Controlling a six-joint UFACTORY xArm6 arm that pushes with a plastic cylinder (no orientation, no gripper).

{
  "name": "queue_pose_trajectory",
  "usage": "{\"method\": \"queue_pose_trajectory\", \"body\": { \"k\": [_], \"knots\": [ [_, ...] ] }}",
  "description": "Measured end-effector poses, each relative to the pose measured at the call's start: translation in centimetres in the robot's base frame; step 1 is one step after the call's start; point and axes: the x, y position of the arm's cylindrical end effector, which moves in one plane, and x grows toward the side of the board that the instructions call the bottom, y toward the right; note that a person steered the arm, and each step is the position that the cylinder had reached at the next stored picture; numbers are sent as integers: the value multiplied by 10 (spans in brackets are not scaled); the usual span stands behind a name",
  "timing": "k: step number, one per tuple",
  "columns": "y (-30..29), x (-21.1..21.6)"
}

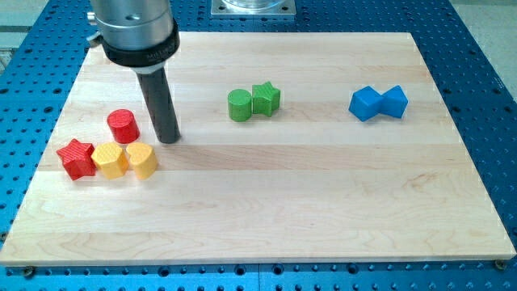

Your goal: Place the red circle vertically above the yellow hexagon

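Note:
The red circle stands at the view's left on the wooden board. Just below it sits the yellow hexagon, between a red star on its left and a yellow heart-shaped block on its right; the three touch in a row. My tip is down on the board just to the right of the red circle, a small gap apart, and above the yellow heart-shaped block.
A green circle and a green star touch at the top middle. Two blue blocks touch at the top right. The board is ringed by a blue perforated table.

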Motion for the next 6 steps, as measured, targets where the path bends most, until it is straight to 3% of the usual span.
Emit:
{"method": "queue_pose_trajectory", "body": {
  "k": [2, 3, 4, 5, 6],
  "knots": [
    [-47, -18],
    [-50, -59],
    [-157, -55],
    [-170, -27],
    [-170, 34]
  ]
}}
